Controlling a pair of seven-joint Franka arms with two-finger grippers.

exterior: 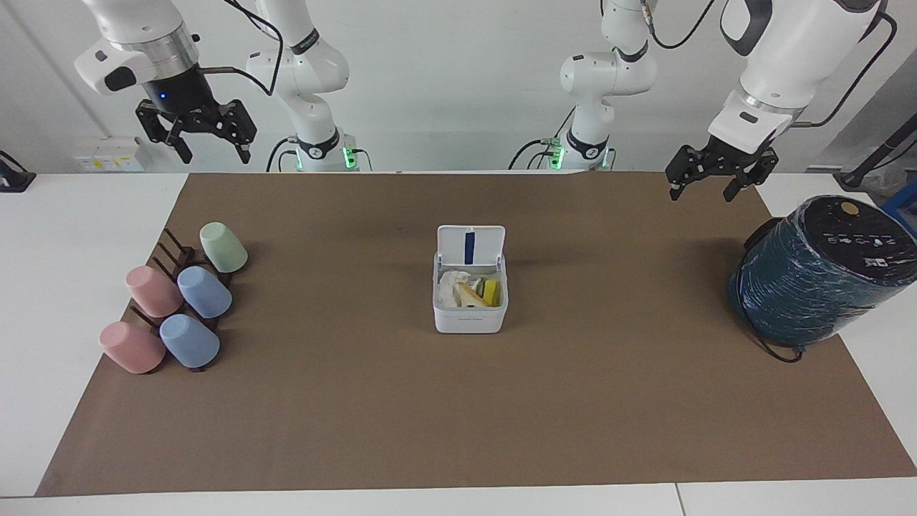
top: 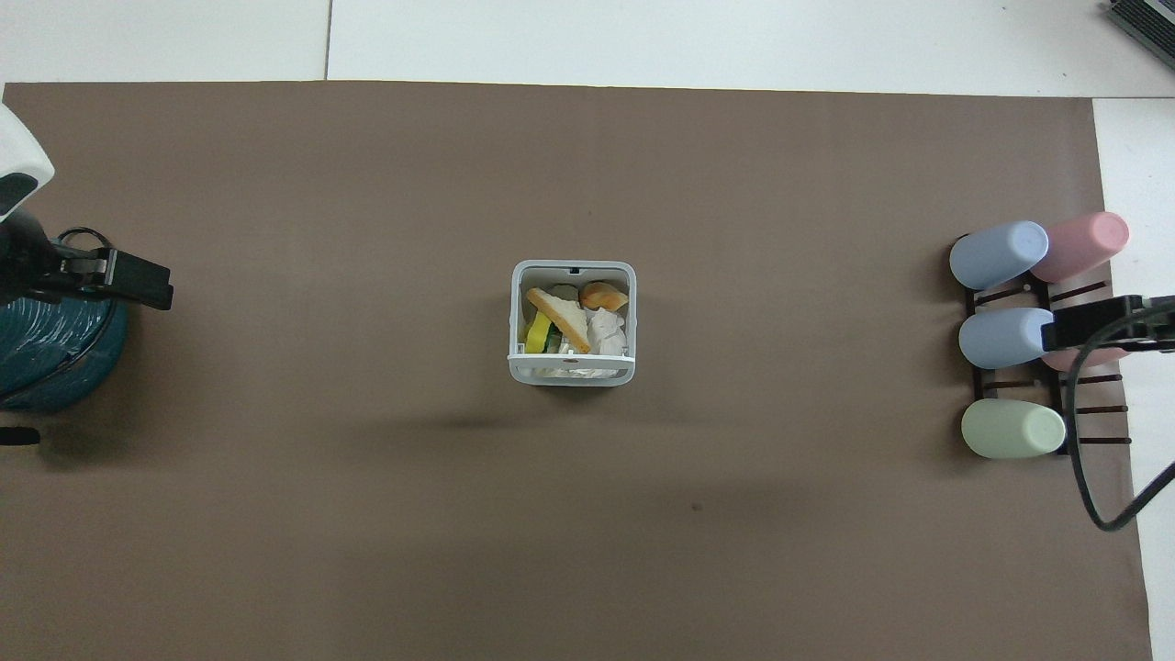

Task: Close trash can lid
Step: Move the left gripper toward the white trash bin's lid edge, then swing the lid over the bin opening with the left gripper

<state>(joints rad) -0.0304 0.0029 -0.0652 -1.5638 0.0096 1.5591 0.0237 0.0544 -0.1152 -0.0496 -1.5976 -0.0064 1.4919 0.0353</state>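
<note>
I see the trash can mid-bench, its lid upright; my left pincer and right pincer hang spread and empty above the bench ends.

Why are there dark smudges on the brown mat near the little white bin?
Those are soft shadows. In the overhead view a faint dark band lies on the mat just nearer the robots than the trash can; in the facing view a dim patch sits beside its raised lid. Both views look sharp, with no strong glare.
</note>
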